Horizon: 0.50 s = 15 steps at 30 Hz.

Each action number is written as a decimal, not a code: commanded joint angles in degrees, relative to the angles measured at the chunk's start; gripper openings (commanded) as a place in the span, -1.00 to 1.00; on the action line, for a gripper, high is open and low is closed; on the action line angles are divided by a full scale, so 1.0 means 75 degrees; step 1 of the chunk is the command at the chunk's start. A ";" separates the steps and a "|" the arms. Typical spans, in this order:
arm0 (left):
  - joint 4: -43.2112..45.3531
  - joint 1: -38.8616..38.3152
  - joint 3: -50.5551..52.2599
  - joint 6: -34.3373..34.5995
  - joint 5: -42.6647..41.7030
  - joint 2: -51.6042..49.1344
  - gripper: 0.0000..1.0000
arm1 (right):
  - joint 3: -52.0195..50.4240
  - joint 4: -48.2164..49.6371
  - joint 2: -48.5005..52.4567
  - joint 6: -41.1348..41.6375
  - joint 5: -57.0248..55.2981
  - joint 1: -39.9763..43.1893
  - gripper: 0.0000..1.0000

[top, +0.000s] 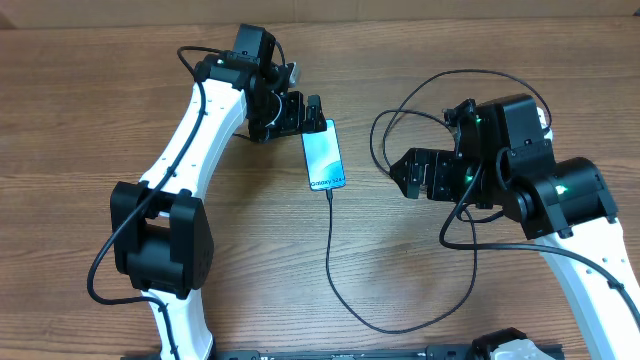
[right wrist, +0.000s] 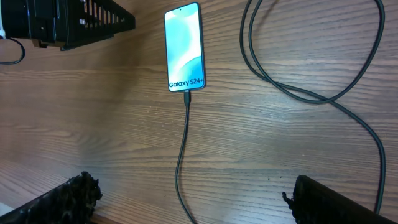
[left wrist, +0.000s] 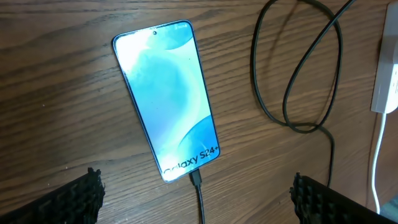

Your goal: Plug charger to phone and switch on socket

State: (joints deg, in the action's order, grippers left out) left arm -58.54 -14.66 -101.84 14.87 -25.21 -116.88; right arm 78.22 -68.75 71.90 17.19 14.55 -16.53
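- Phone (top: 324,155) lies flat and face up on the wooden table (top: 90,90), about mid-table, screen lit blue-teal
- Charger (top: 329,240) is a thin black cable running from the phone's near end toward the near side, then curving off right
- Its connector (right wrist: 186,94) looks seated in the phone's near-end port, so I'd call the plug-in step done
- Left gripper (top: 300,115) sits just beyond the phone's far end, jaws spread wide, nothing held
- Right gripper (top: 412,175) is off to the phone's right, well apart from it, also wide open and empty
- Socket: the white power strip is at the right side of the table, partly hidden behind the right arm in the overhead view; no switch visible
- The charger's plug end is out of view, so I can't tell if it's in the strip
- Left to do, as I judge it: flip the socket switch on
- Readable writing: dark "Galaxy S24+" across the near end of the screen, nothing else legible
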 commanded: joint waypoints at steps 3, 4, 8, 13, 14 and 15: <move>0.0012 -0.0006 -0.0175 0.0079 0.0020 0.0143 1.00 | 0.0082 0.0009 0.0017 0.0050 -0.0044 -0.0023 1.00; 0.0012 -0.0006 -0.0175 0.0079 0.0023 0.0143 0.99 | 0.0082 0.0009 0.0017 0.0050 -0.0041 -0.0023 1.00; 0.0012 -0.0006 -0.0175 0.0079 0.0023 0.0143 1.00 | 0.0082 -0.0064 0.0017 0.0044 -0.0137 -0.0023 1.00; 0.0012 -0.0006 -0.0175 0.0079 0.0023 0.0143 1.00 | -0.0023 0.0306 -0.0169 0.0041 -0.0866 -0.0023 0.99; 0.0012 -0.0006 -0.0175 0.0079 0.0023 0.0143 1.00 | -0.0160 0.0609 -0.0329 0.0041 -0.1040 -0.0023 1.00; 0.0012 -0.0006 -0.0175 0.0079 0.0023 0.0143 0.99 | -0.0350 0.0941 -0.0516 0.0041 -0.1148 -0.0023 1.00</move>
State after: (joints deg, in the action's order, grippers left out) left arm -58.52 -14.66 -101.84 14.87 -25.21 -116.88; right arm 77.62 -65.28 71.48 17.34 10.81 -16.56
